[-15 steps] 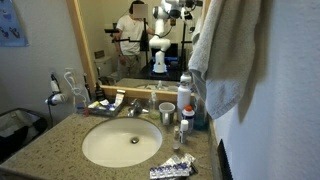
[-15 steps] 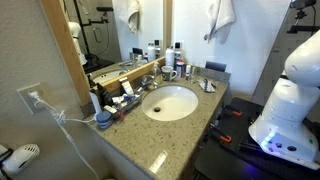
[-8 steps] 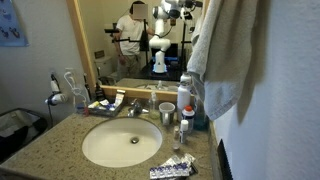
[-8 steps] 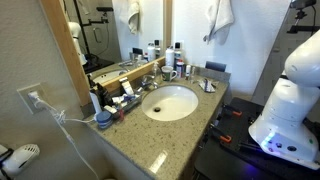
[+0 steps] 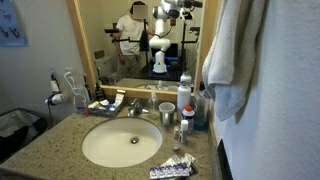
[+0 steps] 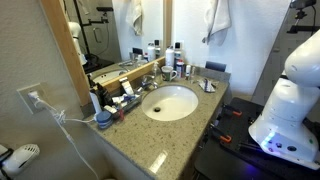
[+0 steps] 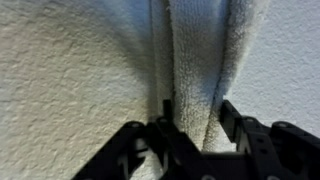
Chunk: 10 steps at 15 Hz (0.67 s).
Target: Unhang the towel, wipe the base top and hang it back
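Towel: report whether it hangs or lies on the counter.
Hanging. The towel drapes limp, clear above the base top, in both exterior views; the gripper is releasing one fold.

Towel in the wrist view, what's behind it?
A rough white wall shows either side of the towel, which the pincer is releasing. The towel covers the wall directly behind it; no hook or rail is visible.

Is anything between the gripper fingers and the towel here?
No. In the wrist view a hanging fold of the towel sits directly between the fingers, with only the textured wall behind.
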{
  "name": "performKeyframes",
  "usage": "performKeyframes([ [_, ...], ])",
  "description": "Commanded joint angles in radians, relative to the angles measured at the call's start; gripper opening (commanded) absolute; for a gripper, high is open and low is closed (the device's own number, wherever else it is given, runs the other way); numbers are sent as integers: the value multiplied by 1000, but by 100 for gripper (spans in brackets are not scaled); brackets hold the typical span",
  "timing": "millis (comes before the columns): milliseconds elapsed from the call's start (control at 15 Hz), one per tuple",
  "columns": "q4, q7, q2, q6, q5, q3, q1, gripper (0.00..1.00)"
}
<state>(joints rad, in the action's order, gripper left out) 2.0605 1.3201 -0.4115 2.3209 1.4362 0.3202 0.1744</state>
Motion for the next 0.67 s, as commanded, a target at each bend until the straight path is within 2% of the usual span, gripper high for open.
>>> performKeyframes([
  [0,-8,-2,4,21,-20,-15,16,84],
  [133,-5,-3,0,21,-25,-17,16,99],
  [600,31,-8,-53,-48,-51,-74,13,100],
])
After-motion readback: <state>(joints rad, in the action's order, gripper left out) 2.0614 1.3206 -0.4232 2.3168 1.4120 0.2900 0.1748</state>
